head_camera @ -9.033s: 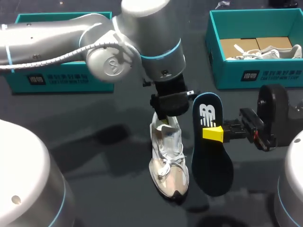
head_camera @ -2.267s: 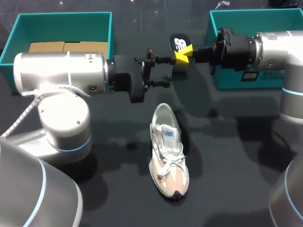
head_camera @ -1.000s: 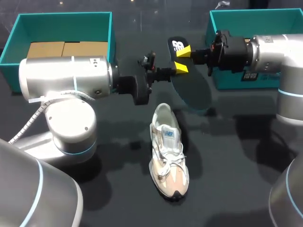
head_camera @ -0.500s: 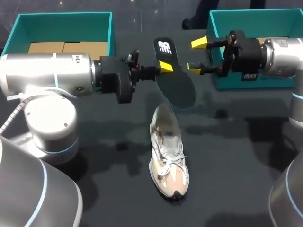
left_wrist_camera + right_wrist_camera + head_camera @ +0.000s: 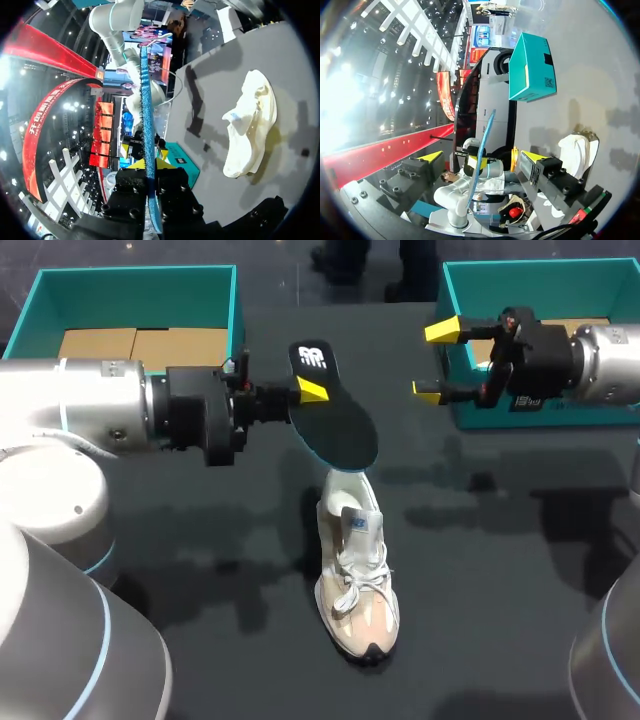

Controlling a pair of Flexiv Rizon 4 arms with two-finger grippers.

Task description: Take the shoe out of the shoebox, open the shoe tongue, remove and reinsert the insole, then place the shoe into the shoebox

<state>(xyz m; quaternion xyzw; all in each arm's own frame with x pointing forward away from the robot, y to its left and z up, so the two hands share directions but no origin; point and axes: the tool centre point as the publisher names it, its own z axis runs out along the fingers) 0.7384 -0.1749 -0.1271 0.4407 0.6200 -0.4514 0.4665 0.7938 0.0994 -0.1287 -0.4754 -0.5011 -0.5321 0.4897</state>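
Note:
The dark insole (image 5: 335,428) hangs in the air above the heel of the white and beige shoe (image 5: 356,580), which lies on the dark table. My left gripper (image 5: 303,392) is shut on the insole's heel end, near its white logo. In the left wrist view the insole (image 5: 146,115) shows edge-on between the fingers of the left gripper (image 5: 150,164), with the shoe (image 5: 251,131) off to one side. My right gripper (image 5: 436,361) stands open and empty in front of the right shoebox (image 5: 470,400). From the right gripper (image 5: 481,158), the insole (image 5: 485,142) is some way ahead.
A teal shoebox (image 5: 35,285) with brown card inside stands at the back left, seen too as the teal box (image 5: 530,67) in the right wrist view. My right arm covers much of the right shoebox's inside.
The right gripper opened, let go of the insole and drew back to the right. The left gripper, having closed on the insole, carried it leftward.

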